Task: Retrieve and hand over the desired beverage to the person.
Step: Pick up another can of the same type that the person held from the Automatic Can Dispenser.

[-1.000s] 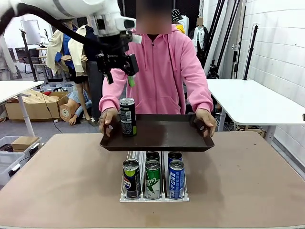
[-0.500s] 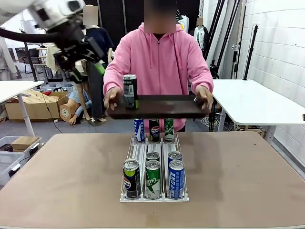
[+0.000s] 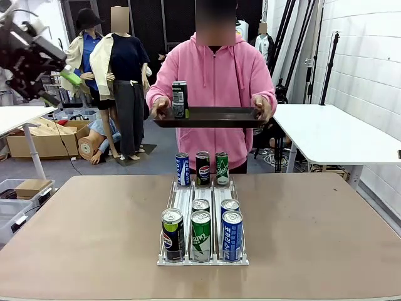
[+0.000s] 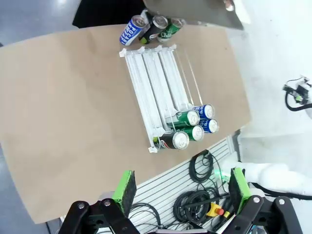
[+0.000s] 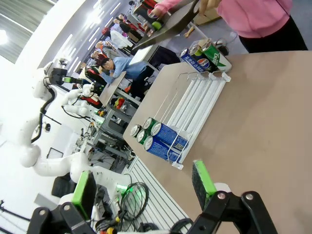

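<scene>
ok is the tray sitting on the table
No, the person holds the tray up at chest height, clear above the table.

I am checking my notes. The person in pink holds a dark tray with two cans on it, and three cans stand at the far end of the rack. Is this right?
Not quite. The front view shows a single can on the dark tray that the person holds. The three cans at the far end of the rack are as you say.
</scene>
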You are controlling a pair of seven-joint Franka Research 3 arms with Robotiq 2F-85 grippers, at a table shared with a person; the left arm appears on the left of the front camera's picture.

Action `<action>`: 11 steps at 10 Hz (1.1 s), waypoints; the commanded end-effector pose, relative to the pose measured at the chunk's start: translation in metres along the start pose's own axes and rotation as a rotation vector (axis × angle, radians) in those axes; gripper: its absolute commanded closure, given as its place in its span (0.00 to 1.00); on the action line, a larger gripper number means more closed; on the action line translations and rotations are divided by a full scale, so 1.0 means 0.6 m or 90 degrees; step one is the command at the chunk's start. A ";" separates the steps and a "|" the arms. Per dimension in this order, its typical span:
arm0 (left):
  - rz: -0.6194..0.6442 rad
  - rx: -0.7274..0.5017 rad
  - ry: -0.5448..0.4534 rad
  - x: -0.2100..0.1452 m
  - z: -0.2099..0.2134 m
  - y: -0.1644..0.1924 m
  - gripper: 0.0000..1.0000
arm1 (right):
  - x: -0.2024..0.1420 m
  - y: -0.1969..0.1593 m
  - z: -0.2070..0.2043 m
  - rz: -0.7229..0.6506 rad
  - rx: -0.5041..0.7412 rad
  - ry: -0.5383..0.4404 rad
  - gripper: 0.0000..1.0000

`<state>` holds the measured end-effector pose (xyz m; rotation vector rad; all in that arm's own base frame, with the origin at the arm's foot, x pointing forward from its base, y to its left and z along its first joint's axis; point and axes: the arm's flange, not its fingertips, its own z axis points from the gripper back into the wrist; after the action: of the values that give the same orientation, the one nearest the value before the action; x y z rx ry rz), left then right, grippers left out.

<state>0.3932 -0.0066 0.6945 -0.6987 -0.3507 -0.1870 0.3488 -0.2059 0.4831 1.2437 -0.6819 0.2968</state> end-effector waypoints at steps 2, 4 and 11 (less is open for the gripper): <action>0.039 -0.115 0.004 -0.031 -0.006 0.084 0.00 | -0.001 0.001 -0.002 0.007 0.011 -0.010 0.00; 0.076 -0.189 0.011 -0.049 -0.016 0.167 0.00 | -0.001 0.001 -0.002 0.007 0.011 -0.010 0.00; 0.047 -0.350 0.008 -0.090 -0.115 0.382 0.00 | -0.001 0.001 -0.002 0.007 0.011 -0.010 0.00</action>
<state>0.4199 0.1157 0.4920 -1.1827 -0.2356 -0.2071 0.3486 -0.2061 0.4830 1.2436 -0.6820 0.2963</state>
